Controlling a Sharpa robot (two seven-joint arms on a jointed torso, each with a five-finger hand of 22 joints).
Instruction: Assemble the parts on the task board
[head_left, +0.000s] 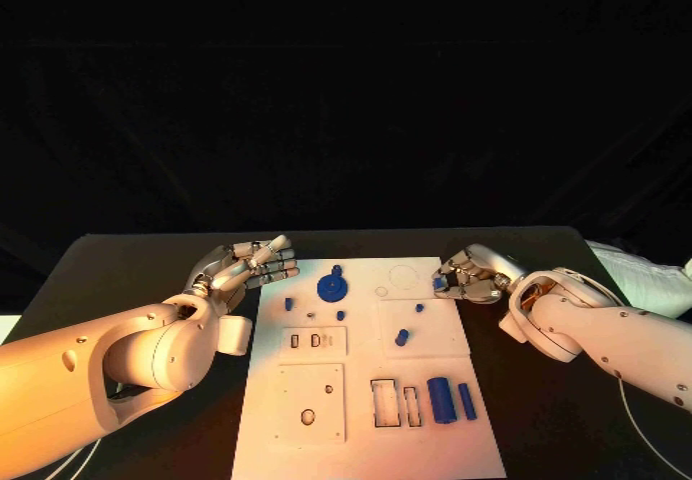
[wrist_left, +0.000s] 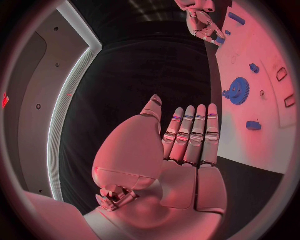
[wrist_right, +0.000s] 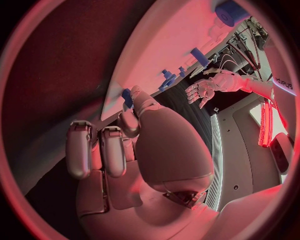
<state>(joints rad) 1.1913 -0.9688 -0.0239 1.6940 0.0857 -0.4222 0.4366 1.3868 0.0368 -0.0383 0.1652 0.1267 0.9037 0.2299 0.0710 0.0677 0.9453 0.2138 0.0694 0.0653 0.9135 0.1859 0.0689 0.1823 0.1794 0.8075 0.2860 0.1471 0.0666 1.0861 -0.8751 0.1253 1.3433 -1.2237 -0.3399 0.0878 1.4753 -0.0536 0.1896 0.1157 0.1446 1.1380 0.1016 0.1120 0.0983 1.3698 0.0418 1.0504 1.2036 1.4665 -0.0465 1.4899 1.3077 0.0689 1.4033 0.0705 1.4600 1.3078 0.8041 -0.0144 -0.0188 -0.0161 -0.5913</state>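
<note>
The white task board (head_left: 433, 440) lies mid-table with a blue gear (head_left: 332, 288) and two blue cylinders (head_left: 451, 399) on it. The left hand (head_left: 248, 265) hovers beside its far left corner, fingers apart; the right hand (head_left: 469, 275) pinches a small blue part (head_left: 440, 284) at its far right edge.

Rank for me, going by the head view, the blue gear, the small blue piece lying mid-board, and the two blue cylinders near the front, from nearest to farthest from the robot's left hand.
1. Blue gear, at the board's far end, just beside the left hand.
2. Small blue piece, mid-board, toward the right.
3. Two blue cylinders, at the near right of the board.
</note>
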